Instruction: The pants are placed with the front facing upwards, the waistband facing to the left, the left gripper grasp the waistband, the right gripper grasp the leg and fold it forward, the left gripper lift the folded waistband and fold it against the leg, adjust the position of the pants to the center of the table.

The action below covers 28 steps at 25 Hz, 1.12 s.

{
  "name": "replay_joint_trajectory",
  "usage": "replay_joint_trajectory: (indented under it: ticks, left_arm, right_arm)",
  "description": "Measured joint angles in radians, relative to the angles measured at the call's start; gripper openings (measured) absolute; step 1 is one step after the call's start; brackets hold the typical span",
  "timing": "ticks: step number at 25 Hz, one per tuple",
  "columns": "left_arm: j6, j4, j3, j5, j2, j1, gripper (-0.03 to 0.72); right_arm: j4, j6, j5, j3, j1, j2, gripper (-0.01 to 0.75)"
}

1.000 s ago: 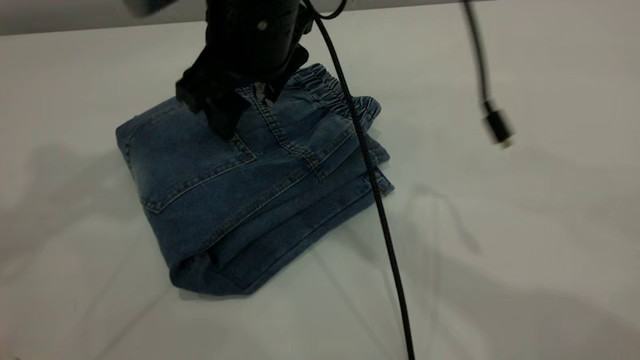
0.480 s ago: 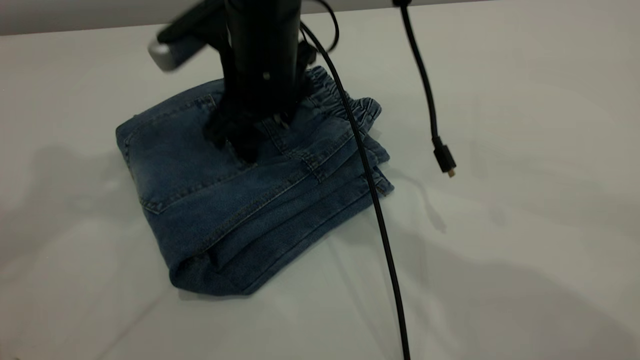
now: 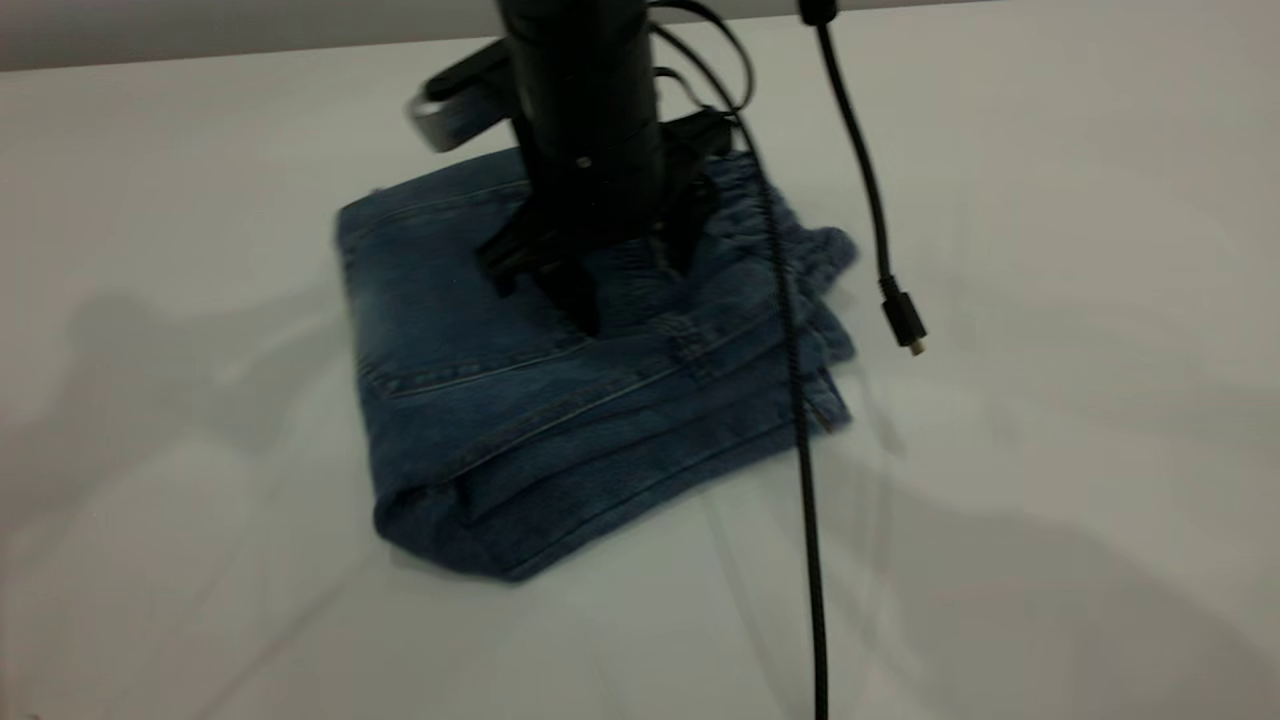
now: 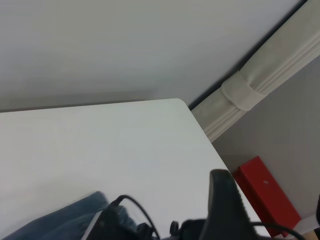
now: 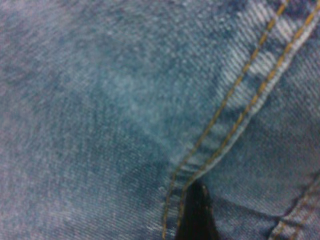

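On desk (image 3: 1050, 200), pants (image 3: 560, 420) folded into compact bundle, waistband (image 3: 800, 240) at far right edge. Right tool (image 3: 590, 285) pressed down onto top layer; jaw spread cannot tell. Left tool (image 4: 227, 210) raised off cloth, state cannot tell. Step: final centring. Next: slide bundle toward desk centre without unfolding.

A red box (image 4: 267, 192) sits on the floor; a pale tied curtain hangs by the wall.

Right gripper (image 3: 590, 285) pressed onto folded pants (image 3: 560, 400).
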Motion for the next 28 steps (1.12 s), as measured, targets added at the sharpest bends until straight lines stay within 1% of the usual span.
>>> replay_joint_trajectory:
  ticks: [5,9,11,15,19,21,24,28]
  left_arm:
    - [0.000,0.000,0.000,0.001,0.000,0.000,0.391]
    - [0.000,0.000,0.000,0.001,0.000,0.000,0.391]
    - [0.000,0.000,0.000,0.001,0.000,0.000,0.391]
    - [0.000,-0.014,0.000,0.001,0.000,0.000,0.391]
    - [0.000,-0.015,0.000,0.006,0.000,0.000,0.391]
    - [0.000,-0.015,0.000,0.006,0.000,0.000,0.391]
    - [0.009,-0.015,0.000,0.006,0.000,0.000,0.391]
    - [0.025,-0.015,0.000,0.019,-0.001,0.000,0.391]
  right_arm:
    - [0.025,0.164,0.113,0.000,-0.037,0.000,0.461]
    - [0.088,0.212,0.178,0.000,-0.048,0.000,0.457]
    - [0.142,0.221,0.192,0.000,-0.048,0.001,0.456]
    - [0.247,0.224,0.178,0.000,-0.048,0.001,0.456]
    - [0.266,0.223,0.187,-0.011,-0.046,0.003,0.456]
    - [0.235,0.210,0.220,-0.042,-0.046,0.004,0.456]
    - [0.174,0.159,0.271,-0.138,-0.044,0.005,0.456]
    - [0.131,0.046,0.272,-0.308,-0.044,-0.021,0.456]
